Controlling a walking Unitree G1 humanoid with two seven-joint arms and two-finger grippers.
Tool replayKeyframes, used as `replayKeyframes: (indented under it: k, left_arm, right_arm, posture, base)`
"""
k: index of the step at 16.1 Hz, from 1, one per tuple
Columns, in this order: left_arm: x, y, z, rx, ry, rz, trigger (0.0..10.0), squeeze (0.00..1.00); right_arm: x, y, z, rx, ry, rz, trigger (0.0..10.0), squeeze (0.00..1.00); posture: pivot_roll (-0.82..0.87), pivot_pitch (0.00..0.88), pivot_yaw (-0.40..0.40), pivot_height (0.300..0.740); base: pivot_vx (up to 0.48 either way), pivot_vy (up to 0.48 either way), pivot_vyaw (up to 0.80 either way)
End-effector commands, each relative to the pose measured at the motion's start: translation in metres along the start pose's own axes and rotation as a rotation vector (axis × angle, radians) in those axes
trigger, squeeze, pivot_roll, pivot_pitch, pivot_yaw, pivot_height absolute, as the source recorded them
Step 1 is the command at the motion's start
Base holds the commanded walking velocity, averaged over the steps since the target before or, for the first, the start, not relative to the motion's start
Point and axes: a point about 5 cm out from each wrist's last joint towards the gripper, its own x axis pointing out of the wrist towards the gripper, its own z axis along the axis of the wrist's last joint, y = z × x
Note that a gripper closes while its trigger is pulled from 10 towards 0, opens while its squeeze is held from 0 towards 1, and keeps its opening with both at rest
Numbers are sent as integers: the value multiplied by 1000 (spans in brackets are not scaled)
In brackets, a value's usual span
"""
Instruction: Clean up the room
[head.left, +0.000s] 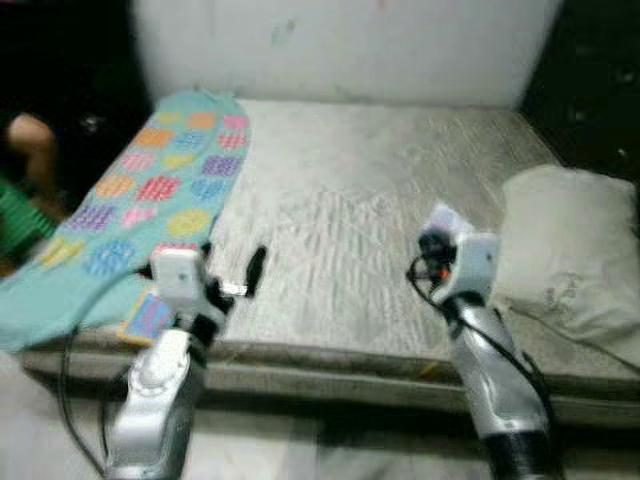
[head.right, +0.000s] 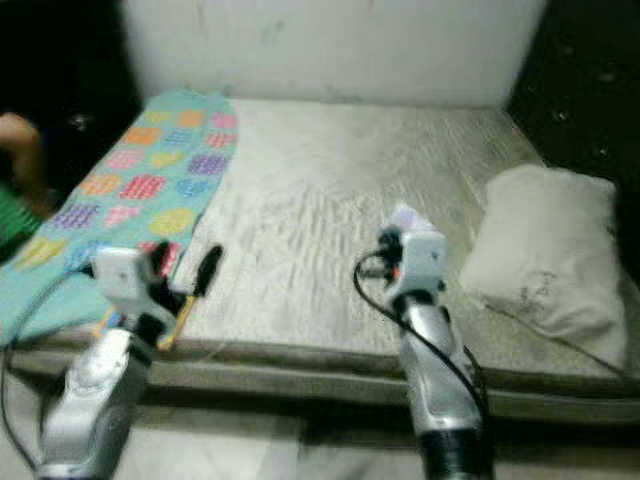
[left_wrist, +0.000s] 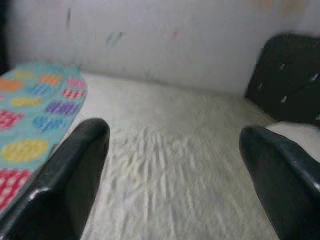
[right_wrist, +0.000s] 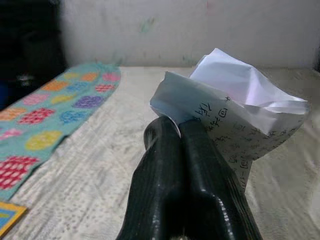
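From the head cameras we look down on a bare grey mattress (head.left: 380, 220) against a pale wall. A teal blanket (head.left: 140, 210) with coloured patches lies along its left side, and a whitish pillow (head.left: 565, 250) sits at its right edge. Our left gripper (head.left: 250, 275) hovers over the mattress's near edge just beside the blanket, fingers spread. Our right gripper (head.left: 440, 225) is raised above the mattress near the pillow, with crumpled paper (head.left: 447, 218) at its tip. A person's arm and green sleeve (head.left: 20, 220) show at the far left.

In the left wrist view, our two black fingers (left_wrist: 65, 185) stand wide apart with nothing between them, over the mattress.

In the right wrist view, our fingers (right_wrist: 185, 185) are clenched together on the crumpled paper, which bears handwriting, held above the mattress.
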Motion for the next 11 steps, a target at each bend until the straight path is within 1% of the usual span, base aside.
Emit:
replayKeyframes:
  k: [1,3,4,5,11]
  left_arm:
    - [1,2,3,7,-5,-7,10000,0]
    - [1,3,3,10,-4,-5,10000,0]
    - [1,4,2,17,7,13,10000,0]
    - [1,6,1,20,14,42,10000,0]
    - [2,5,1,15,11,24,10000,0]
  right_arm:
    - [1,1,-1,7,4,-4,10000,0]
    - [1,0,0,6,4,-5,10000,0]
    - [1,0,0,6,3,-5,10000,0]
    - [1,0,-1,4,3,-6,10000,0]
    - [3,-2,0,-6,1,-9,10000,0]
  posture:
    - [-46,33,22,740]
    - [-45,34,21,740]
    - [-45,33,21,740]
    - [-45,33,20,740]
    - [-41,21,19,740]
  base:
    - [394,0,0]
    - [390,0,0]
    - [270,0,0]
    - [0,0,0]
    - [0,0,0]
